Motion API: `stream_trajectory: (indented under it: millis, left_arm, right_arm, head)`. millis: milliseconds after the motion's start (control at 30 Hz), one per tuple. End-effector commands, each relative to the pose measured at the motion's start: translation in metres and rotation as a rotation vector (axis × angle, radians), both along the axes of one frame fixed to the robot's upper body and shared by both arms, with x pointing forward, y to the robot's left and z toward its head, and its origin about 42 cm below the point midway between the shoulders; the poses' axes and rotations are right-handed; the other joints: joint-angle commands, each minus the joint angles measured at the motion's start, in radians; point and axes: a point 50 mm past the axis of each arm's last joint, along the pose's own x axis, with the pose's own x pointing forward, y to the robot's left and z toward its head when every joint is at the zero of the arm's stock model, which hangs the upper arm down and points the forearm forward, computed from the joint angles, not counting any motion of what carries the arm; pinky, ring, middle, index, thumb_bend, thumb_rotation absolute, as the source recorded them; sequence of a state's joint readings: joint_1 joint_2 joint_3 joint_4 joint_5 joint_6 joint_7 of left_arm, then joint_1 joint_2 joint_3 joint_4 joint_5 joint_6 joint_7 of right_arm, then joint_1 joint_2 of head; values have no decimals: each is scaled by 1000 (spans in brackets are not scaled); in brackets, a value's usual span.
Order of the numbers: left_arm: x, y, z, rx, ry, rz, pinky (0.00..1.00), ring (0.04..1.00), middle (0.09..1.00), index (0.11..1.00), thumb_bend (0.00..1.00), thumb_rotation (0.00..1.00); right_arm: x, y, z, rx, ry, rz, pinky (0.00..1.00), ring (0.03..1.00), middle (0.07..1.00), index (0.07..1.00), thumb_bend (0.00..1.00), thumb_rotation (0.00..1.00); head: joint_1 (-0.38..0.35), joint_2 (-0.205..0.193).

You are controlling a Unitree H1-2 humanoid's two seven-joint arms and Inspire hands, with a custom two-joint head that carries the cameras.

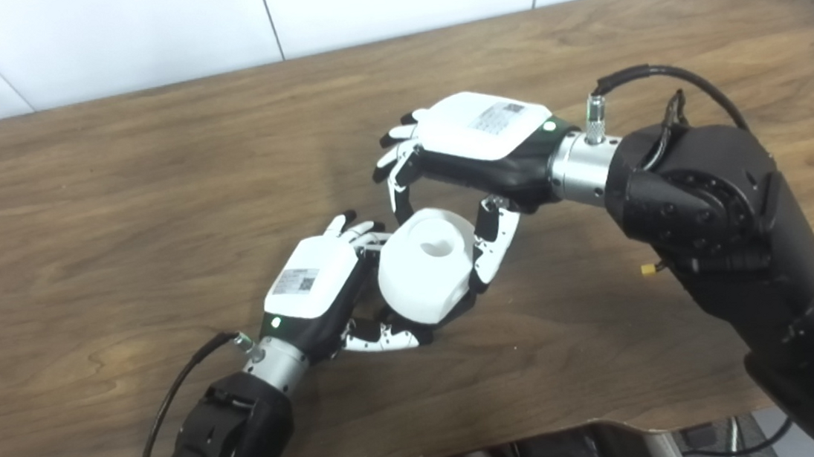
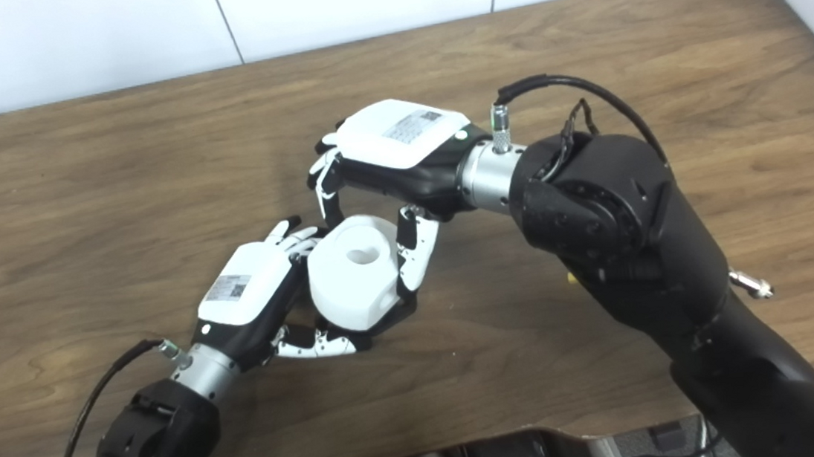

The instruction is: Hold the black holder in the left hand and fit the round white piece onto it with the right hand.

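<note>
Fingers (image 1: 363, 241) of our left hand (image 1: 315, 286) curl around the black holder beneath the round white plastic piece (image 1: 427, 264), its thumb running under the piece's lower edge, so this hand is grasping the holder. We can make out only part of the black holder; the rest beneath the white piece is hidden by it and by our fingers. Our right hand (image 1: 477, 143) arches over the piece from above and behind, thumb pressed against its right side and the other fingers bent down near its far edge, gripping it. The piece shows a shallow round hollow on top and sits near the middle of the brown wooden table (image 1: 114, 212).
</note>
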State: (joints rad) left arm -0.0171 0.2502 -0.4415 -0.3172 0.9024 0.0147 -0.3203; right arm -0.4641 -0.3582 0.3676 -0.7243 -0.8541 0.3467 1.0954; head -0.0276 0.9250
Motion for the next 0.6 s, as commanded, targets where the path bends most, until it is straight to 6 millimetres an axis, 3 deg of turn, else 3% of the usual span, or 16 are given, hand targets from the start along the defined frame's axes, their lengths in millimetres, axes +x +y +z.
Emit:
stream_trajectory:
  millis: [0,567]
  left_arm:
    - [2,0,-5,39,37,3,1000,890,790,485,524,60]
    - [2,-2,-4,42,39,5,1000,891,792,485,524,60]
  right_arm:
    - [0,3,11,24,-70,9,1000,947,848,484,525,140]
    - [-3,12,2,-15,-56,29,1000,947,851,484,525,142]
  head:
    - [-1,0]
    - [-6,7]
